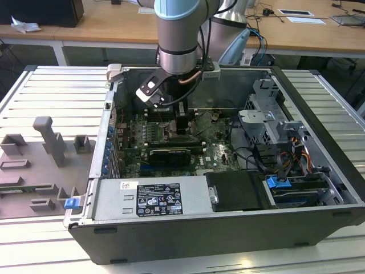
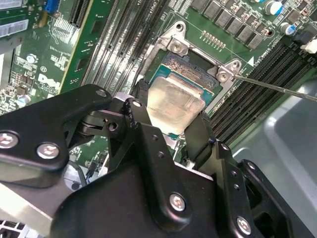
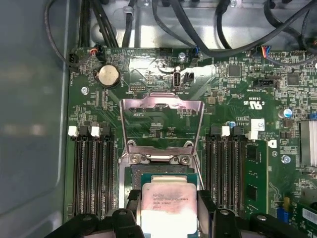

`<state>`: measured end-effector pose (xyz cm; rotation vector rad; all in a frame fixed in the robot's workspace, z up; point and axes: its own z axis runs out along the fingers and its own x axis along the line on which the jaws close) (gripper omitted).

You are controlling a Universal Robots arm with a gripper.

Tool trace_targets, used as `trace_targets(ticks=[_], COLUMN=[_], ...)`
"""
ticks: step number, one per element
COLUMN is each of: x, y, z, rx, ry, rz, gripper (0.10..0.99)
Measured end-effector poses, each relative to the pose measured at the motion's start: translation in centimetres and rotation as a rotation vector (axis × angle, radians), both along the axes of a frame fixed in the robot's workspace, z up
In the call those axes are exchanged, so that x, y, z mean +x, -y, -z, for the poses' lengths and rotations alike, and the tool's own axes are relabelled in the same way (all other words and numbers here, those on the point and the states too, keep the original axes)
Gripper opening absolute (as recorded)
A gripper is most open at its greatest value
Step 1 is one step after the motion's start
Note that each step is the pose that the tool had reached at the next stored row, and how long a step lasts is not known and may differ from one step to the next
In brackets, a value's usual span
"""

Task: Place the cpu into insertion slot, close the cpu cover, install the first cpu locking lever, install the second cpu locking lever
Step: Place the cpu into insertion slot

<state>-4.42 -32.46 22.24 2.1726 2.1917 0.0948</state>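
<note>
Gripping the cpu (image 2: 176, 99) by two edges in the hand (image 2: 172, 116), poised right over the insertion slot (image 2: 192, 68), with the cpu cover (image 3: 163, 100) swung open

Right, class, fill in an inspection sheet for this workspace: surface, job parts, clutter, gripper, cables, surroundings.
Surface: slatted metal table bearing an open computer case.
Job's things: cpu over the insertion slot, seating not clear; cpu cover raised open.
Clutter: grey fixtures on the table.
Grippers: gripper shut on the cpu's sides.
Cables: black cables along the board's edge; coloured wires in the case.
Surroundings: wooden desks behind.
</note>
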Motion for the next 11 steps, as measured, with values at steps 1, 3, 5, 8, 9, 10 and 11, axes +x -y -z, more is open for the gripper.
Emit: trace_targets(ticks=[1,3,5,8,9,10,11], x=[-0.05,-0.13,-0.17,-0.17,-0.17,-0.17,-0.17], y=[-0.03,-0.07,-0.21,-0.73,-0.74,-0.74,-0.74], z=[0.20,0.40,0.61,0.99,1.08,1.17,1.26], rx=[0.000,0.000,0.000,0.000,0.000,0.000,0.000], ry=[0.0000,0.0000,-0.0002,0.0000,0.0001,0.0000,-0.0001], rz=[0.000,0.000,0.000,0.000,0.001,0.003,0.008], gripper=[0.537,0.537,0.537,0.537,0.537,0.537,0.537])
